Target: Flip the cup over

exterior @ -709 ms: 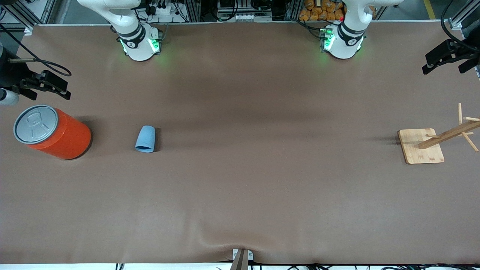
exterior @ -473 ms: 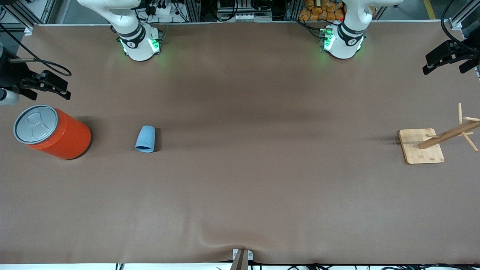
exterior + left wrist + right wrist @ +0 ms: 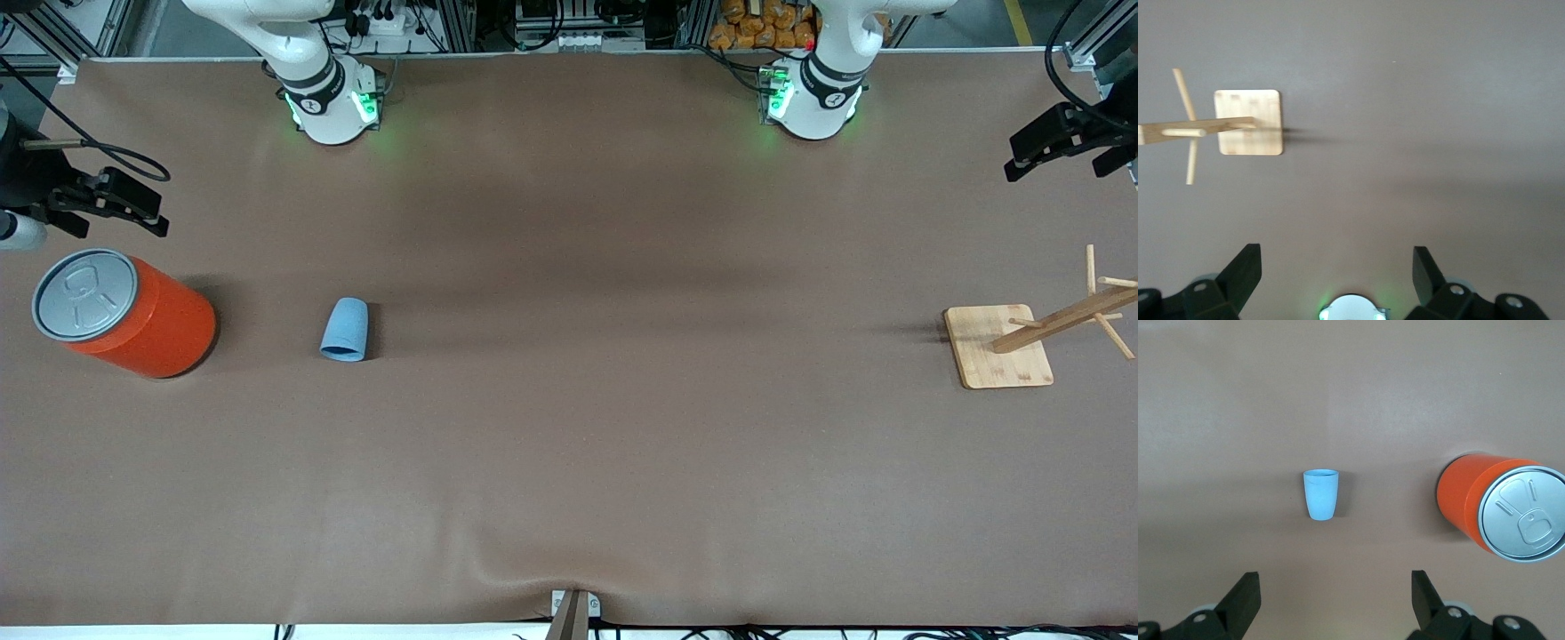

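The light-blue cup (image 3: 344, 329) (image 3: 1321, 494) lies on its side on the brown table, its wide mouth turned toward the front camera. It rests beside the orange can (image 3: 133, 316), a little toward the table's middle. My right gripper (image 3: 153, 210) (image 3: 1335, 577) hangs open and empty over the table's edge at the right arm's end, by the can and well apart from the cup. My left gripper (image 3: 1013, 158) (image 3: 1337, 257) hangs open and empty over the left arm's end of the table.
The big orange can (image 3: 1471, 500) stands upright with its grey pull-tab lid up. A wooden peg rack on a square bamboo base (image 3: 997, 347) (image 3: 1248, 122) stands at the left arm's end. The brown mat has a small ripple at its front edge (image 3: 573, 578).
The left gripper has drifted very slightly. The cup, the can and the right gripper have not moved.
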`<state>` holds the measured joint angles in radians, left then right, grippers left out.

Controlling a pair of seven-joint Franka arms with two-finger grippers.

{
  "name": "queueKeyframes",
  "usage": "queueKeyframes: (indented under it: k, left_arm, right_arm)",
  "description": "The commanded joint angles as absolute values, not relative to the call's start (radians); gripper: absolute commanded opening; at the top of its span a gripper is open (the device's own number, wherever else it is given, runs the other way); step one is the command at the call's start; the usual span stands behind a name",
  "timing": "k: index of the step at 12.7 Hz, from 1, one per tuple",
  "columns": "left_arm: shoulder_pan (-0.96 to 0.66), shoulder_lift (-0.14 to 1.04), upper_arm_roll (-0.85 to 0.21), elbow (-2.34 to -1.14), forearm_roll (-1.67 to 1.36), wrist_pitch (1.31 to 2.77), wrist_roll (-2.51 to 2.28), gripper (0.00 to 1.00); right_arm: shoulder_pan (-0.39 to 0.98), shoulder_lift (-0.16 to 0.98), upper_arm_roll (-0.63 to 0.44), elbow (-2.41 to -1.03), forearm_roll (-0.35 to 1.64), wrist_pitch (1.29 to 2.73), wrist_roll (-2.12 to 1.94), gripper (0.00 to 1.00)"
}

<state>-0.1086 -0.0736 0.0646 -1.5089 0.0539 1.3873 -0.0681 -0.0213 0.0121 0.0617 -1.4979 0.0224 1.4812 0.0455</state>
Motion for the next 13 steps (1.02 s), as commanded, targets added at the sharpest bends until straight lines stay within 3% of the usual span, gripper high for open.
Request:
queueKeyframes:
  k: [1,6,13]
  left_arm:
    - [-0.114,-0.060,0.057,-1.486,0.086,1.364,-0.063,1.00]
    - [-0.106,-0.063,0.058,-1.489,0.081,1.365,-0.057,1.00]
    - [-0.103,-0.067,0.066,-1.491,0.080,1.367,-0.067,1.00]
  right_arm:
    - [-0.009,0.078,0.067,-1.471,0.009,1.482,0.040,1.00]
    - [0.018,0.138,0.069,-1.546,0.011,1.497,0.046,1.00]
    - [0.043,0.130,0.074,-1.963,0.038,1.885,0.060,1.00]
